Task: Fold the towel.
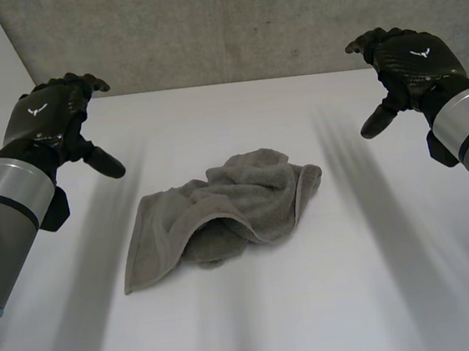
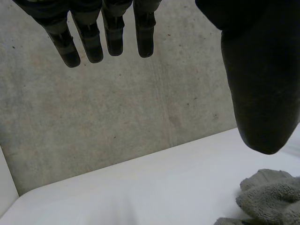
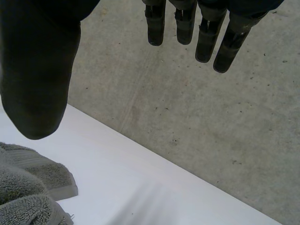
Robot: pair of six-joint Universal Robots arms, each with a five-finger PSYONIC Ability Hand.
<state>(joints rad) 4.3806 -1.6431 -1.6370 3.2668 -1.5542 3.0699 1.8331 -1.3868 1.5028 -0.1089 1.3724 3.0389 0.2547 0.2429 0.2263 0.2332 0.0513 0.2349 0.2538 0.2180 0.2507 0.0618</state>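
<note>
Towel of crumpled grey terry lies on the white counter; black left hand and right hand hover above, fingers released.

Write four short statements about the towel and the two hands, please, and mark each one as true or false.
1. The grey towel lies on the white table. True.
2. The towel is already folded into a neat rectangle. False: it lies crumpled in a loose heap.
3. The left hand is open and holds nothing. True.
4. The right hand pinches a corner of the towel. False: it is open, apart from the towel, and holds nothing.
</note>
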